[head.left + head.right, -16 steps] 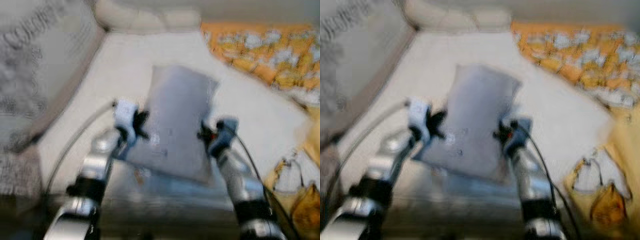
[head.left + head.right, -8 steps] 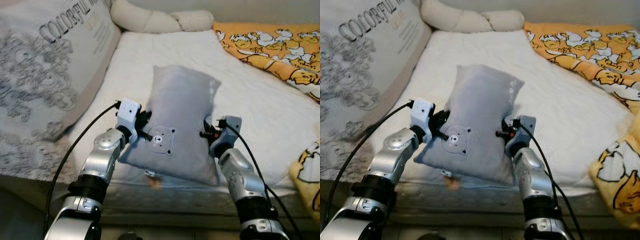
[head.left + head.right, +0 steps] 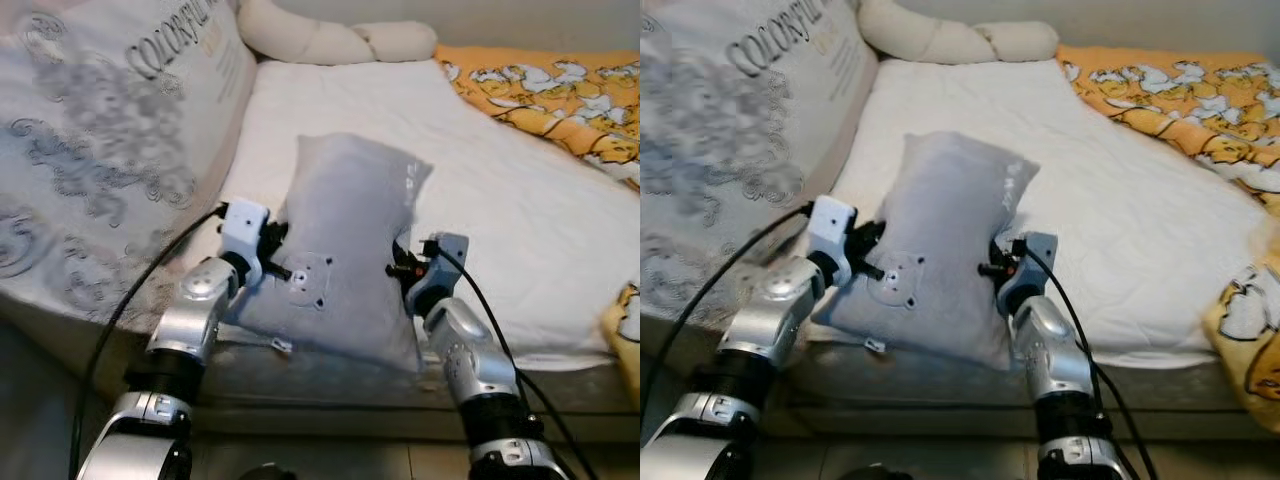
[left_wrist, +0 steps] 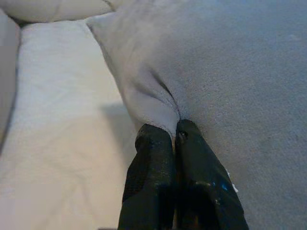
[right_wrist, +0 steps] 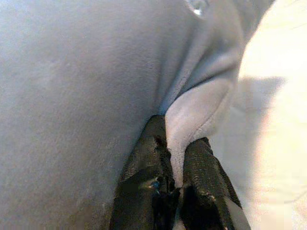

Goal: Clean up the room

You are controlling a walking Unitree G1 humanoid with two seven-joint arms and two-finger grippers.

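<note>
A white mattress (image 3: 520,210) is stretching out before me, and the grey pillow (image 3: 345,255) is held up over its near edge. My left gripper (image 4: 174,130) and my right gripper (image 5: 175,143) are each pinching a fold of fabric on opposite sides of it, fingers closed tight.

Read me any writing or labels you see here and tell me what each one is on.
"COLORFUL": on the large patterned pillow at the left side of the bed; its last letters run off the frame.
Smaller print under that word: too blurred to read.
Grey pillow: a small bear face, no readable words.
</note>
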